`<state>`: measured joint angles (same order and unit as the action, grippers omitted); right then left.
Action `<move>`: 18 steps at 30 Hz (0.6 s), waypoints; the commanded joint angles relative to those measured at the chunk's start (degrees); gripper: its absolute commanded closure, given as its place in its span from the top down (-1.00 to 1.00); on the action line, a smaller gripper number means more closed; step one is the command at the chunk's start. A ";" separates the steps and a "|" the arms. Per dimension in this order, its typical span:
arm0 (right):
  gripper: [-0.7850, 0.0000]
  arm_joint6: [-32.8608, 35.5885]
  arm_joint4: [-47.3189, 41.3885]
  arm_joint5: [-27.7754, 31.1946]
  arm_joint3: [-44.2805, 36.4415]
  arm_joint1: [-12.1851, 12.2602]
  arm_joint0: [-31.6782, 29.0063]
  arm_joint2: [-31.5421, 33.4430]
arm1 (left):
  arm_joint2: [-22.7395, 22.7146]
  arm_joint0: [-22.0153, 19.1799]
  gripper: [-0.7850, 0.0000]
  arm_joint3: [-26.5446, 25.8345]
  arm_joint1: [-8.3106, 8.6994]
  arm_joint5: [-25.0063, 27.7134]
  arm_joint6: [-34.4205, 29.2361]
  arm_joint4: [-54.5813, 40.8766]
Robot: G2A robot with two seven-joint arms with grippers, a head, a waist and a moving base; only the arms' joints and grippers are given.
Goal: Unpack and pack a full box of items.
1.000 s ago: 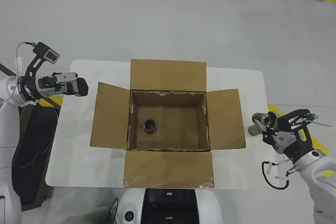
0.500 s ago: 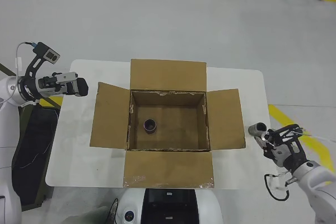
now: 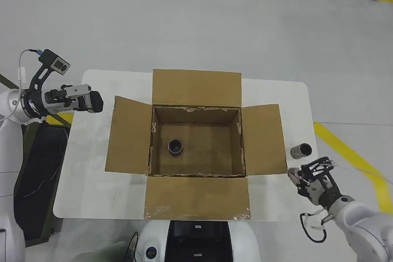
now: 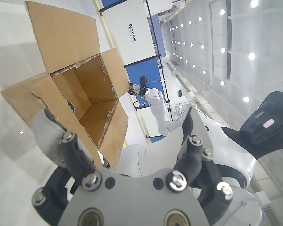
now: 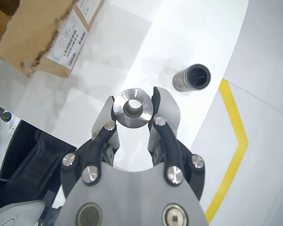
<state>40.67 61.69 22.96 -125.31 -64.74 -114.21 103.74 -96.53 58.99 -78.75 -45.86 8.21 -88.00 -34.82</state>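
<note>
Right end effector [image 5: 133, 101] pulled back from bearing [image 5: 191, 77], clamped on steel ring [image 5: 145, 111], left end effector [image 4: 118, 118] spread wide, empty

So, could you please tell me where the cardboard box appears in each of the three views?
Top view: the cardboard box stands at the middle of the white table, flaps spread.
Left wrist view: the box lies beyond the left gripper, open mouth showing.
Right wrist view: its labelled flap lies beyond the right gripper.
Shared landmark: the right gripper clamping a metal ring, beside the box.
</note>
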 commanded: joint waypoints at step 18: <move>-1.00 -4.72 2.25 -6.11 13.08 -0.10 4.51 -4.18 | 0.00 0.00 1.00 0.00 0.00 0.00 0.00 0.00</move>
<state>36.34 64.12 17.40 -112.98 -64.80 -110.07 99.72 -96.53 58.99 -78.75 -45.86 8.21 -88.00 -34.82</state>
